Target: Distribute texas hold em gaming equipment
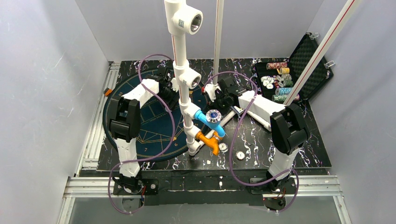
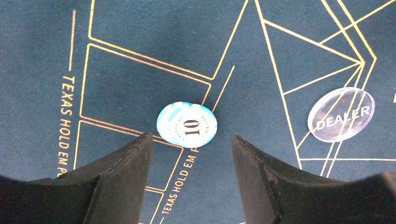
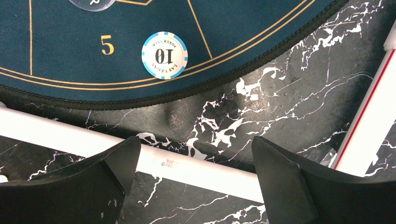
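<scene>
While the left hand point(image 2: 191, 141) hovers low over the blue felt mat point(image 2: 140, 37), its fingers stand apart with nothing between them. A light-blue 10 chip point(image 2: 187, 124) lies flat just beyond the tips, on the gold lines. The clear DEALER button point(image 2: 341, 114) sits off to that chip's right. At the mat's edge, the right hand point(image 3: 196, 142) gapes wide and empty above a white pipe point(image 3: 187, 169) on the marbled tabletop point(image 3: 289, 84). Another 10 chip point(image 3: 164, 55) rests beside the gold 5. Far right, the open case point(image 1: 306, 56) holds what look like chip stacks point(image 1: 276, 83).
</scene>
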